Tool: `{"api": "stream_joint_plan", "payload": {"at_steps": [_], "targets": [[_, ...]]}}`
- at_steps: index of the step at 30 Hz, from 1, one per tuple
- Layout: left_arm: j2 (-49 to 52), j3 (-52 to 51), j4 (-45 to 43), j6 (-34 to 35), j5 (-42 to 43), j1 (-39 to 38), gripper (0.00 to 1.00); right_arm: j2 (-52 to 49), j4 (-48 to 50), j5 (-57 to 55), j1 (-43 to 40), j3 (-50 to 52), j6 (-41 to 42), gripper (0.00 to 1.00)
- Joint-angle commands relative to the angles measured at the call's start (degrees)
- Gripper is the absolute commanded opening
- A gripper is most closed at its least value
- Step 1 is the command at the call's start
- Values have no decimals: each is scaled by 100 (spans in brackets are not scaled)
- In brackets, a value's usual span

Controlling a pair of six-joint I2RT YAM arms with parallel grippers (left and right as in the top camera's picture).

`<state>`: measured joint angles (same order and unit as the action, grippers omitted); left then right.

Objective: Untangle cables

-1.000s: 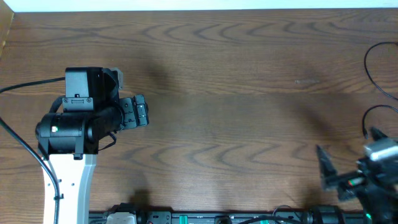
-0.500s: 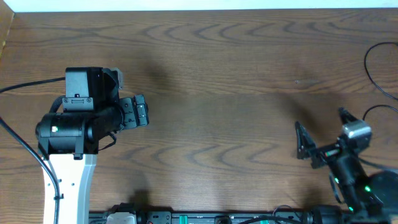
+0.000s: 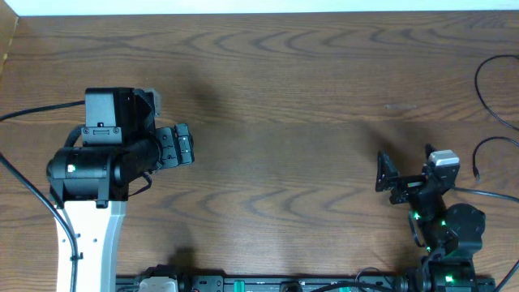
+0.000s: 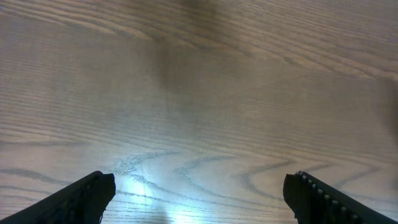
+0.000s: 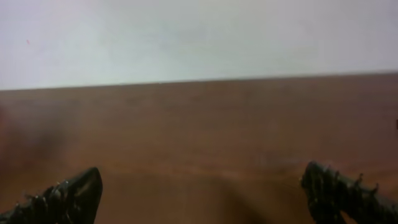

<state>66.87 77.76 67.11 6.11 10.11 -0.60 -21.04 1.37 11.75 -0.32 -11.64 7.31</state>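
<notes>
**Colleague:** What do you see from overhead?

**Me:** The left hand (image 3: 185, 146) rests over the left part of the tabletop (image 3: 284, 89), spread apart and with nothing in it. The right hand (image 3: 403, 172) is at the near right, fully spread and also empty. I judge both are parked apart from the work, ready to reach. The cables (image 3: 486, 97) lie at the far right edge: very thin black strands that make loose curves, partly cut off by the frame. I cannot see the plug ends, and I cannot tell how the strands cross each other.

**Colleague:** And the left wrist view?

**Me:** Only the two dark fingertips (image 4: 87, 196) at the bottom corners, wide apart, and bare wood grain between them. No cable is here, so this hand is well apart from the task's thing.

**Colleague:** The right wrist view?

**Me:** It is blurred. The fingertips (image 5: 68, 199) are at the bottom corners, with the jaws fully apart. I see brown tabletop and a pale wall (image 5: 199, 37) behind. No strand shows in it, so I think this hand points away from the cables.
</notes>
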Motion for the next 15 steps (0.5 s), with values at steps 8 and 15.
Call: {"api": "stream_joint_plan", "payload": {"at_steps": [8, 15], "targets": [[-22, 46, 17, -57, -79, -13, 92, 31, 516, -131, 26, 310, -264, 99], [-22, 46, 101, -140, -79, -13, 92, 31, 1648, -133, 26, 938, -129, 99]]}}
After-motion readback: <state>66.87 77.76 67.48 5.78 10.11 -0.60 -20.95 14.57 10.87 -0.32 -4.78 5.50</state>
